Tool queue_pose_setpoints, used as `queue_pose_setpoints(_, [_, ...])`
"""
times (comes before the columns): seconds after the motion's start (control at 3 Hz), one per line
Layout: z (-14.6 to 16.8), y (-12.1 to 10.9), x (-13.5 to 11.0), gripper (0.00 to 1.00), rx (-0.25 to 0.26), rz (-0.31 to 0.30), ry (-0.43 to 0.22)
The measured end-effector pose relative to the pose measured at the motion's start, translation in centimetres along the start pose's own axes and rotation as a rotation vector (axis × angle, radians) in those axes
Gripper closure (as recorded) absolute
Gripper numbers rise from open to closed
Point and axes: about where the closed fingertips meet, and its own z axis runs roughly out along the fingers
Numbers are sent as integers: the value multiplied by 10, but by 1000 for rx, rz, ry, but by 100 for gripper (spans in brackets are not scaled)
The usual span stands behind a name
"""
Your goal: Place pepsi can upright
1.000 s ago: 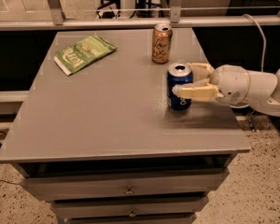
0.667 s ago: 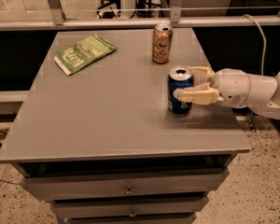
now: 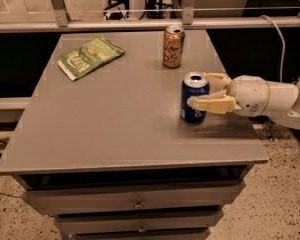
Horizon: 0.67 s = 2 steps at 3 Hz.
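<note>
The pepsi can [image 3: 193, 101] is blue with a silver top and stands upright on the grey table [image 3: 115, 129], right of centre. My gripper [image 3: 200, 90] reaches in from the right and is opening around the can. One cream finger [image 3: 213, 104] lies across the can's near side. The other finger [image 3: 219, 77] is behind its top. The white arm [image 3: 270, 100] stretches off past the table's right edge.
A gold-brown can [image 3: 173, 46] stands upright at the back, just behind the pepsi can. A green snack bag [image 3: 90, 57] lies flat at the back left. The table has drawers below its front edge [image 3: 135, 204]. A railing [image 3: 140, 21] runs behind the table.
The pepsi can and my gripper have sunk slightly, down and a little right. The gold-brown can and the snack bag have not moved.
</note>
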Motion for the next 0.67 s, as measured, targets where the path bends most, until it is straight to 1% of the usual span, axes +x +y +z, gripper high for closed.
queue_pose_setpoints(0.33, [-4,-1,1,14,8,-2,33])
queue_pose_setpoints(0.67, [-11,-3,-2,0,13,-14,69])
